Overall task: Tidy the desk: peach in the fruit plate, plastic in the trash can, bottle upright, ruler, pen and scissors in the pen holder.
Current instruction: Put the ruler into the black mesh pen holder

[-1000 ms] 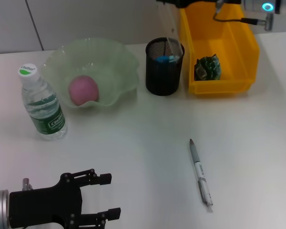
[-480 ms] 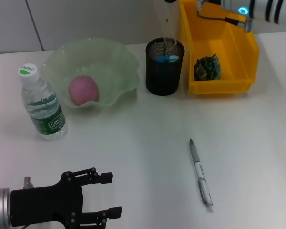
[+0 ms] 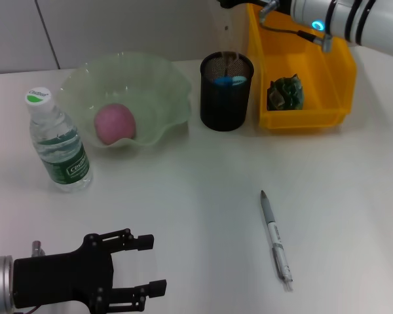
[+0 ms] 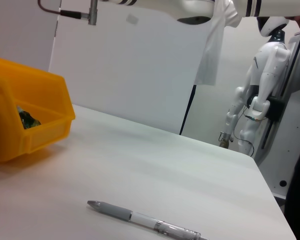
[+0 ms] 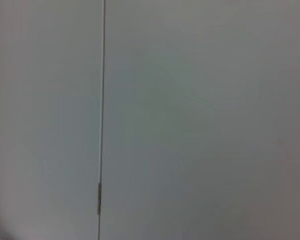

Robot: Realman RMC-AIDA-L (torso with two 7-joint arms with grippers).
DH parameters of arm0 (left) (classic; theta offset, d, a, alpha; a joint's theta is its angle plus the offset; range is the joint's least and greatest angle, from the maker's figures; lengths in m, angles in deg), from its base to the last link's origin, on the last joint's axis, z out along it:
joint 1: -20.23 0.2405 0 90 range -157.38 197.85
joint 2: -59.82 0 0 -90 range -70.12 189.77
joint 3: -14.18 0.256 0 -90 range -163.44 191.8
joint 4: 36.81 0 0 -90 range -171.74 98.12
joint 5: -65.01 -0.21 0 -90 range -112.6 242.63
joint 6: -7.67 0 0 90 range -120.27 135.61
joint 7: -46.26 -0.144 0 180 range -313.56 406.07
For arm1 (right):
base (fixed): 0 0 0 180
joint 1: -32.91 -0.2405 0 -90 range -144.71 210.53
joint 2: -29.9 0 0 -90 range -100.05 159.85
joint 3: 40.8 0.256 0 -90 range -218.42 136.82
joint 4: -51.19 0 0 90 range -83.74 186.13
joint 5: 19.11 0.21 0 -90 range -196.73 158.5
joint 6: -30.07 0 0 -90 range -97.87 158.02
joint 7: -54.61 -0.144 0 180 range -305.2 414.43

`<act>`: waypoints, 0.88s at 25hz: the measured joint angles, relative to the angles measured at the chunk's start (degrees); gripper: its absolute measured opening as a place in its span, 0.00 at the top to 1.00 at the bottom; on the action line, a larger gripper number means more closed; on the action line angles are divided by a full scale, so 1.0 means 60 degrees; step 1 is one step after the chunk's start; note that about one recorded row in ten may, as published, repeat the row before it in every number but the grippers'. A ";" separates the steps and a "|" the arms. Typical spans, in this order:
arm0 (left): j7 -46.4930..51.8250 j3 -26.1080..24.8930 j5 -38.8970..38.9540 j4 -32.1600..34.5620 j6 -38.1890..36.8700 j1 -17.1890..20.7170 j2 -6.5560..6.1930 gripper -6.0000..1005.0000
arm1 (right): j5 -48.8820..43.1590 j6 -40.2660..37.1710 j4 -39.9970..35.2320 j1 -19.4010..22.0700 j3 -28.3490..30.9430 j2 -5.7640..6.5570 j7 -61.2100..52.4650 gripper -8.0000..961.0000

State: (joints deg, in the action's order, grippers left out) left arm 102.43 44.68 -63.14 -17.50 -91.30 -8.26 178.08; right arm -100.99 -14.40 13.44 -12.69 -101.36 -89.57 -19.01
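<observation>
The desk (image 3: pixel 203 190) is a plain, smooth white top, with pale wall panels behind it. On it the matte pink peach (image 3: pixel 114 123) lies in the fruit plate (image 3: pixel 158 78), a translucent pale-green glass bowl with a ruffled rim. Near that bowl, toward the robot's left, the clear plastic bottle (image 3: pixel 57 143) stands upright. The black wire-mesh pen holder (image 3: pixel 225 98) holds the blue-handled scissors (image 3: pixel 228 81) and the clear ruler (image 3: pixel 232 60). Just beside it, the yellow plastic trash can (image 3: pixel 306 72) contains a crumpled green plastic (image 3: pixel 285 92) wad. The slim grey and white pen (image 3: pixel 276 237) lies flat, well apart from the holder. The left gripper (image 3: pixel 152 265) hovers low near the front edge, its black fingers spread open. The right arm (image 3: pixel 344 19) reaches over the bin; whether its fingers are open or closed, I cannot tell.
</observation>
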 joint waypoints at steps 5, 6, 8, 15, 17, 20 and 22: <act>0.0012 -0.0013 0.0002 0.0005 0.0003 0.0002 -0.0006 0.22 | 0.0481 0.0067 0.0704 -0.0234 0.0001 0.0002 0.0664 0.50; 0.0012 -0.0010 0.0002 0.0005 0.0003 0.0003 -0.0008 0.22 | 0.0486 0.0091 0.0790 -0.0267 0.0002 0.0003 0.0691 0.50; 0.0014 -0.0007 0.0002 0.0005 0.0003 0.0003 -0.0012 0.22 | 0.0532 0.0167 0.0973 -0.0330 0.0002 0.0002 0.0825 0.50; 0.0023 0.0000 -0.0001 0.0054 -0.0004 0.0031 -0.0037 0.22 | 0.0606 0.0207 0.1310 -0.0345 0.0009 -0.0010 0.1142 0.49; 0.0024 0.0001 -0.0007 0.0095 -0.0016 0.0043 -0.0037 0.22 | 0.0609 0.0201 0.1345 -0.0344 0.0012 -0.0006 0.1157 0.48; 0.0026 0.0000 -0.0018 0.0115 -0.0025 0.0050 -0.0038 0.22 | 0.0610 0.0205 0.1371 -0.0313 0.0008 -0.0005 0.1162 0.48; 0.0027 0.0001 -0.0017 0.0125 -0.0033 0.0050 -0.0037 0.22 | 0.0610 0.0197 0.1374 -0.0281 0.0006 -0.0005 0.1163 0.48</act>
State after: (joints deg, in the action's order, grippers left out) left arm 102.60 44.68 -63.24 -16.75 -91.50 -7.96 177.86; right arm -97.33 -13.22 21.68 -14.37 -101.33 -89.60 -12.03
